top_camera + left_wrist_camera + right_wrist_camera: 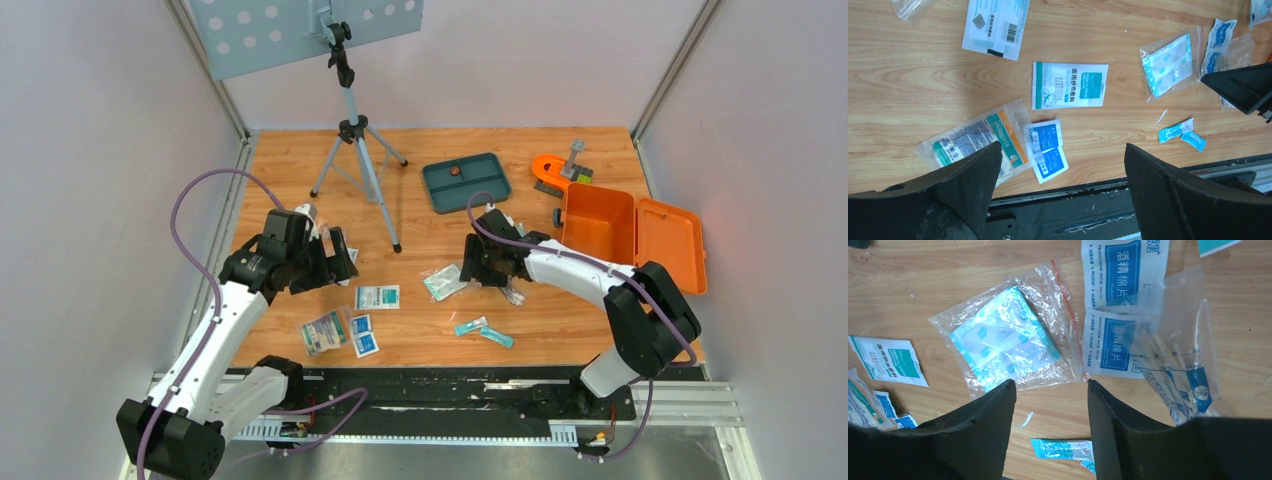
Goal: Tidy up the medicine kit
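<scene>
Only the top view shows the orange case (598, 226).

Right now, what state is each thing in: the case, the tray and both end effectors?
Orange case: open, lid laid back, nothing seen inside.
Teal tray: holds one small orange item.
Left end effector: open, empty.
Right end effector: open, empty, by the zip bag.
</scene>
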`<action>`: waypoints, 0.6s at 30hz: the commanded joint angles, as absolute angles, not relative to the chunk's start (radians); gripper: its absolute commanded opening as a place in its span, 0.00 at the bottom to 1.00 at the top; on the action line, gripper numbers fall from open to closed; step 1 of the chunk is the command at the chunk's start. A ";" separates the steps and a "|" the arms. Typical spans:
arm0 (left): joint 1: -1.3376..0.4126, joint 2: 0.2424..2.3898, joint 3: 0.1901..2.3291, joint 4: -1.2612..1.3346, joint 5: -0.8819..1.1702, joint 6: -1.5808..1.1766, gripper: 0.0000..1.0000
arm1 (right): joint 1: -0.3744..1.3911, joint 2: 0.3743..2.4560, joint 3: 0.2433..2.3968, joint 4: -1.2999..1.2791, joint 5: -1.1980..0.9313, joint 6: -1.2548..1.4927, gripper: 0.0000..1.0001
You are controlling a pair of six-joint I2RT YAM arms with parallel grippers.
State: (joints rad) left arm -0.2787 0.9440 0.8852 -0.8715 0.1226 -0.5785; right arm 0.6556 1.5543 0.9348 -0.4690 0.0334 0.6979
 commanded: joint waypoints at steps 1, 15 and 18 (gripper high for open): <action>-0.275 0.932 0.881 -0.834 0.133 -0.589 1.00 | 0.611 1.529 0.895 -0.381 -0.060 0.739 0.53; -0.275 0.934 0.882 -0.835 0.124 -0.589 1.00 | 0.595 1.580 0.877 -0.299 -0.096 0.762 0.44; -0.276 0.936 0.883 -0.837 0.123 -0.588 1.00 | 0.595 1.590 0.880 -0.298 -0.091 0.762 0.44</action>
State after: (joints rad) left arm -0.2787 0.9440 0.8814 -0.8696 0.1226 -0.5808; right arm 0.5968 1.5764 0.8680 -0.3485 -0.0807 0.7433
